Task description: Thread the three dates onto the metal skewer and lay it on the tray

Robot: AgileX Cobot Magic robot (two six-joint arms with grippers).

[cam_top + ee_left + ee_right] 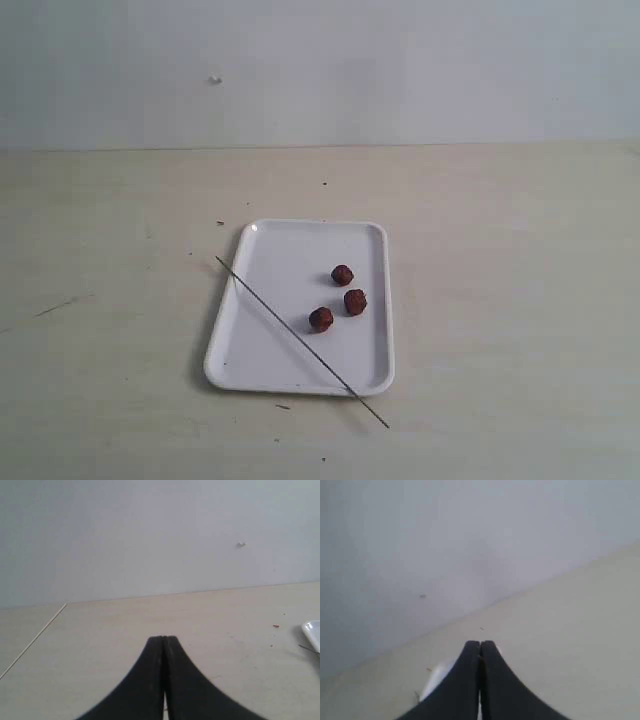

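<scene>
1. A white tray [300,245] is lying flat on the pale table [500,300], roughly in the middle of the exterior view.
2. The three dates [355,301] are sitting loose on the tray's right half, bunched close together but not touching one another.
3. The metal skewer [290,330] is lying diagonally across the tray. Its far end is sticking out past the left rim, and its near end is poking out past the front rim onto the table.
4. The skewer is passing just beside the nearest date without touching it, and no date is threaded on it.
5. The left gripper [164,640] is pointing across bare table, its black fingers pressed together and holding nothing.
6. The right gripper [480,644] is likewise clamped tight and empty, with the tray's corner showing blurred behind it.
</scene>
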